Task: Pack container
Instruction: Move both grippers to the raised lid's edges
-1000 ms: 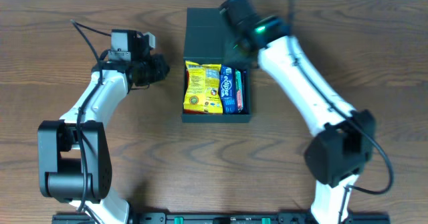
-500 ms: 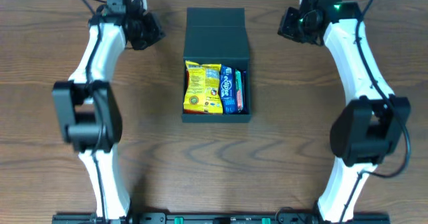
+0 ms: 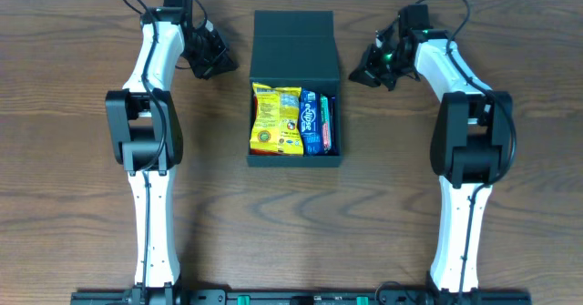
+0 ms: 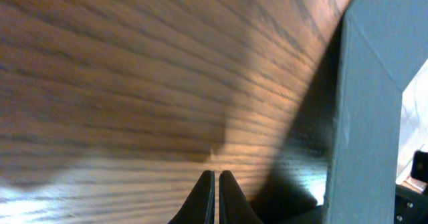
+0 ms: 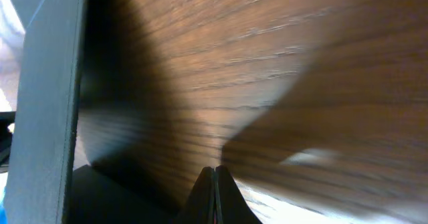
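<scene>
Left gripper [image 3: 217, 65] and right gripper [image 3: 364, 72], both pinched closed and empty, flank the dark teal-green rigid rectangular container [image 3: 294, 160]; advised: fold flap lid [image 3: 293, 45] evenly from both sides

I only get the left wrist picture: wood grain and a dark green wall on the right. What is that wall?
Observer: It's the lid of the container, a box whose lid is flipped open.
Operator: Is anything inside?
Observer: Yes, a yellow packet with a blue packet beside it.
Operator: And where's the other arm?
Observer: The right gripper is on the opposite side of the box, shut, with nothing between its fingers.
</scene>
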`<state>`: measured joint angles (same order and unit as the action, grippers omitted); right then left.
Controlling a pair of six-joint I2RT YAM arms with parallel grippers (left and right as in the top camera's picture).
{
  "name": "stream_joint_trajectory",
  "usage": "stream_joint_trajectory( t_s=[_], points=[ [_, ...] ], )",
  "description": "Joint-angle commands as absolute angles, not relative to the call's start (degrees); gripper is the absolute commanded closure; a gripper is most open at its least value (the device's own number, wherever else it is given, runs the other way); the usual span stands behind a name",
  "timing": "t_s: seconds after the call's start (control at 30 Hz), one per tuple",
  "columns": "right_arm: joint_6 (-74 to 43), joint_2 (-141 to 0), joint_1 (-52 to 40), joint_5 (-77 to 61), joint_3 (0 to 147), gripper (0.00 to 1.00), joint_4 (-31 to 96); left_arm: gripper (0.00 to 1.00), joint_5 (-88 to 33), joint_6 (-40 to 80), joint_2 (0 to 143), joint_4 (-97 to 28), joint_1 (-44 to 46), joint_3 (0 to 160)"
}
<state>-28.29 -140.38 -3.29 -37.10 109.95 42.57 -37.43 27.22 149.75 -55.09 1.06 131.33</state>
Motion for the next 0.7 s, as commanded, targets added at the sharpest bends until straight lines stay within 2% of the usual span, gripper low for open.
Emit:
stream_joint_trajectory(
  t_s=[0.0, 0.4, 0.67],
  points=[
    [-29.17, -141.18, -5.1, -41.01, 110.04, 0.99, 40.73, 0.94, -38.35, 27.24, 150.34, -55.44, 2.59, 133.25],
    [-33.41, -143.26, -5.78, -46.22, 110.04, 0.98, 35.0, 0.94, -39.27, 29.21, 150.63, -54.54, 3.73, 133.23],
    [-33.26, -143.26, -5.76, -55.96, 110.04, 0.98, 28.53, 0.94, -42.04, 29.17, 150.63, -52.47, 4.23, 133.23]
  ],
)
